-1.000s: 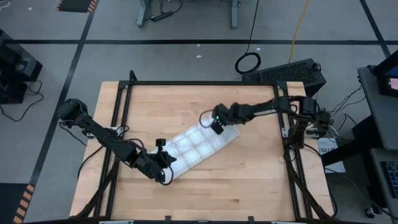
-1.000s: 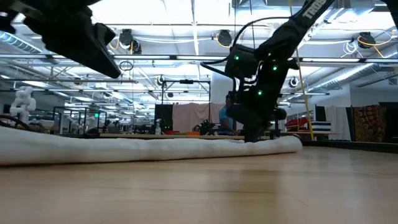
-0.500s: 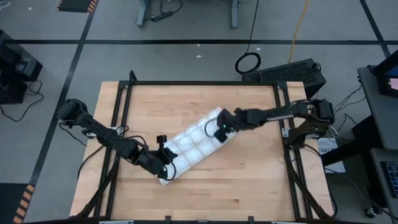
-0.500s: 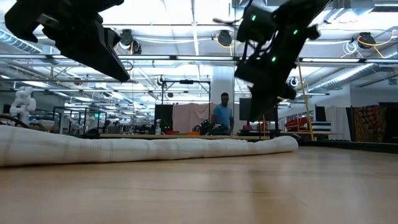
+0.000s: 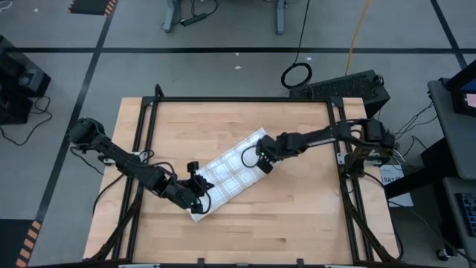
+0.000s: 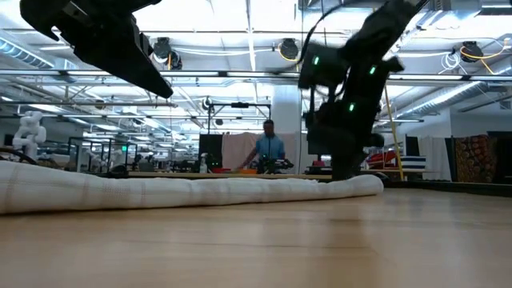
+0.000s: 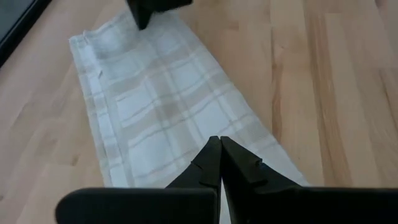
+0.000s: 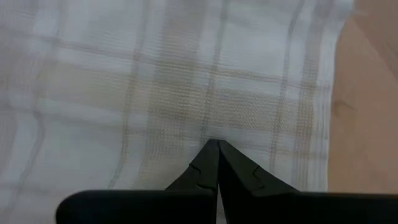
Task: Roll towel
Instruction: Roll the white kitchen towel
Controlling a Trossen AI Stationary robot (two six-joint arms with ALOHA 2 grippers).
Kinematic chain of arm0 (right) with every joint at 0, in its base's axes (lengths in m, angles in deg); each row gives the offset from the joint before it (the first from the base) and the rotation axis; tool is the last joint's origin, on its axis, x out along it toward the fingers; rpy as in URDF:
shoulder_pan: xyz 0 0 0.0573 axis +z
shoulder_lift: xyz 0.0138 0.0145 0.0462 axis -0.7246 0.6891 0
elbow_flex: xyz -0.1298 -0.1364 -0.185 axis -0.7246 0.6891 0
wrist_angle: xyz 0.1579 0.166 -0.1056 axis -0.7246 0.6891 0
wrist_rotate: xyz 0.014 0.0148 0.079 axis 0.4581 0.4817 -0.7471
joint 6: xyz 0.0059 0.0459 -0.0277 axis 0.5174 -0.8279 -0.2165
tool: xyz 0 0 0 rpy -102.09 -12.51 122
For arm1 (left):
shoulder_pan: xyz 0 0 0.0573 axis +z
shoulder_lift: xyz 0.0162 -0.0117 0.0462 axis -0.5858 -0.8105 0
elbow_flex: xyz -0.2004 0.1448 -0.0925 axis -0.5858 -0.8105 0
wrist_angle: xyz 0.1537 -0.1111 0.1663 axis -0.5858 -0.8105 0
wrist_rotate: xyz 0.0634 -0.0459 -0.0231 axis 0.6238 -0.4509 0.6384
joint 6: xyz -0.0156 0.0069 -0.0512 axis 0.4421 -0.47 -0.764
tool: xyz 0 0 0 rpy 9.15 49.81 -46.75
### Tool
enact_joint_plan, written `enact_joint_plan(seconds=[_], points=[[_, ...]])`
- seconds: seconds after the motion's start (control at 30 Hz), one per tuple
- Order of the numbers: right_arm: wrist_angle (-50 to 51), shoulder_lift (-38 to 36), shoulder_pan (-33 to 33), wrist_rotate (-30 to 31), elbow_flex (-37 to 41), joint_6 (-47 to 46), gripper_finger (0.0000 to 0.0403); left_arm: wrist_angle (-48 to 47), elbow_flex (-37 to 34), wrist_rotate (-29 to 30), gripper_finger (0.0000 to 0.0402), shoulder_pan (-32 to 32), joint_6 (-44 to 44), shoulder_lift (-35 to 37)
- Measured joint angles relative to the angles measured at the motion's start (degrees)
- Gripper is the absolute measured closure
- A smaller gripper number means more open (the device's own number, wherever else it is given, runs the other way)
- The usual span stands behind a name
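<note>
Left arm reaching in from nine o'clock, elbow low, forearm angled toward five o'clock. Left gripper (image 5: 195,195) with fingers pressed together, tips touching as a single point in the left wrist view (image 7: 219,142), pointed downward. Right arm stretched in from three o'clock, extended almost straight toward nine o'clock. Right gripper (image 5: 263,161) likewise closed tight, tips meeting (image 8: 213,144), wrist tipped down, hanging from above in the low view (image 6: 344,164).
</note>
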Motion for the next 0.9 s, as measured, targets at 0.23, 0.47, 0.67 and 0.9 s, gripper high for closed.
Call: enact_joint_plan(seconds=[0.23,0.47,0.67,0.9], points=[[-11.7,4.96,-7.88,-1.66,-0.37,15.13,0.0403,1.16,0.02,0.04,0.0391,-0.04,-0.01,0.0],[-25.14,6.54,-15.64,-2.74,-0.49,33.28,0.0403,0.97,0.02,3.75,0.0391,0.0,0.03,0.0],[-24.65,0.88,-16.12,-8.56,-2.52,31.13,0.0403,-0.39,0.02,4.1,0.0391,-0.24,-0.22,0.0],[-13.55,-8.75,-7.12,-8.92,-2.62,20.72,0.0403,-15.84,0.02,4.87,0.0391,-0.36,-10.52,0.0]])
